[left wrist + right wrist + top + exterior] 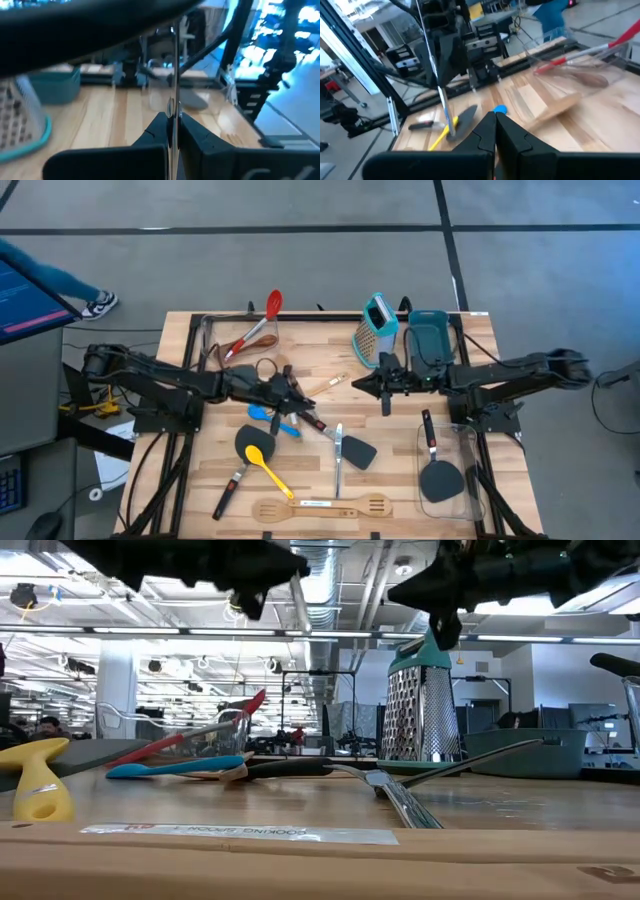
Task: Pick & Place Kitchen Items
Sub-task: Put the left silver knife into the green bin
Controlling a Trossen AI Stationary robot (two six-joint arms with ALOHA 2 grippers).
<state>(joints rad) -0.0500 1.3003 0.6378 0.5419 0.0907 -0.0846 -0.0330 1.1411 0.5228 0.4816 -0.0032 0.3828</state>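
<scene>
From above we see a wooden tabletop (200, 480) strewn with utensils; at left, the left end effector (300, 393) hovers mid-table, its fingers (155, 131) pinched on a thin metal utensil (174, 75) standing upright in its wrist view; beneath it lie a blue spoon (272, 419), a yellow spoon (268, 465), a black spatula (355, 448) and a wooden slotted spatula (320, 507); a red spoon (262, 320) rests in a clear container (210, 332); the teal box grater (377, 330) stands at the far edge; to the right, the right end effector (362, 384) hovers closed, holding nothing.
</scene>
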